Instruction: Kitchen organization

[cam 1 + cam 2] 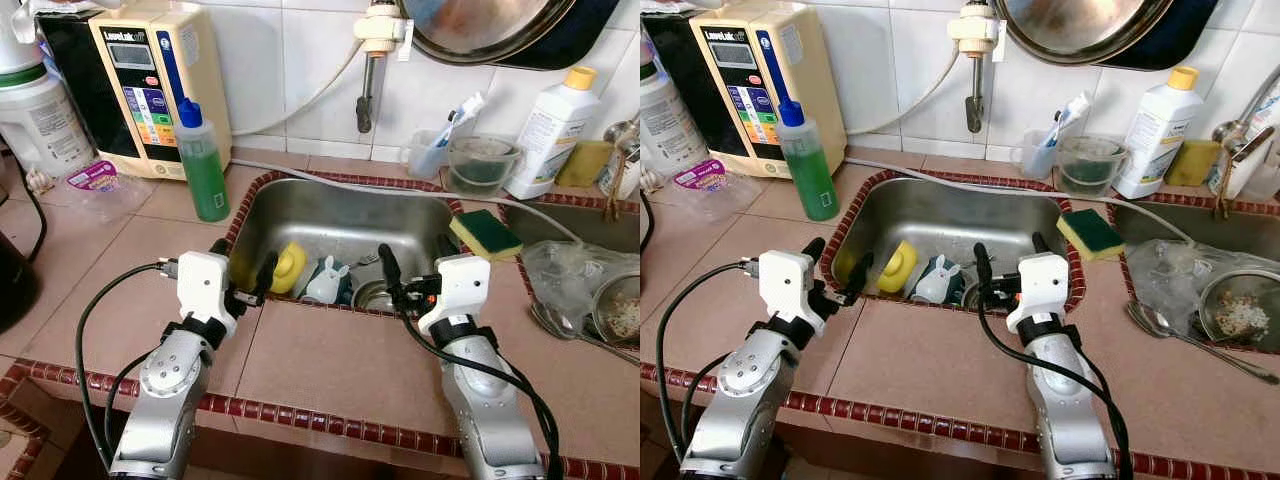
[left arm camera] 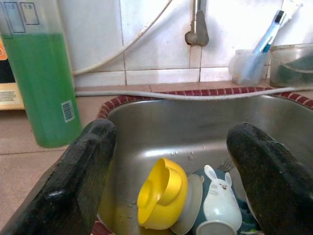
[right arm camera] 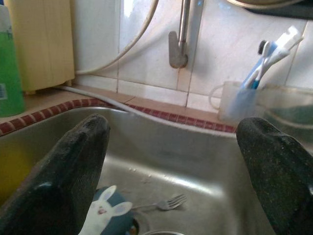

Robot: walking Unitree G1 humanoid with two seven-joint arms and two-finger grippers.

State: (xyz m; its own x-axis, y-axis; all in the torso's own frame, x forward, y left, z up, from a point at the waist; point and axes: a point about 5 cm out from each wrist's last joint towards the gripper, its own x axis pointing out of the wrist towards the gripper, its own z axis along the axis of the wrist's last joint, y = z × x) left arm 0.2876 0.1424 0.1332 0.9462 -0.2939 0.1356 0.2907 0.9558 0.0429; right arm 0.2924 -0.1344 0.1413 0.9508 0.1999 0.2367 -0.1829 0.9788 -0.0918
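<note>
At the sink's (image 1: 335,215) near rim, both claws hung wide open and empty, the yellow cup (image 1: 288,267) lying on its side just beyond the left claw (image 1: 243,270), nearer it than the right claw (image 1: 415,268).

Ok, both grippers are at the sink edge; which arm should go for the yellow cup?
Left, probably. The left gripper hovers open at the sink's near-left rim, right next to the yellow cup. The right gripper, also open, is further over, past the rabbit cup.

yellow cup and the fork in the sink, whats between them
The white rabbit figure stands between the yellow cup and the fork, seen in the left eye view.
</note>
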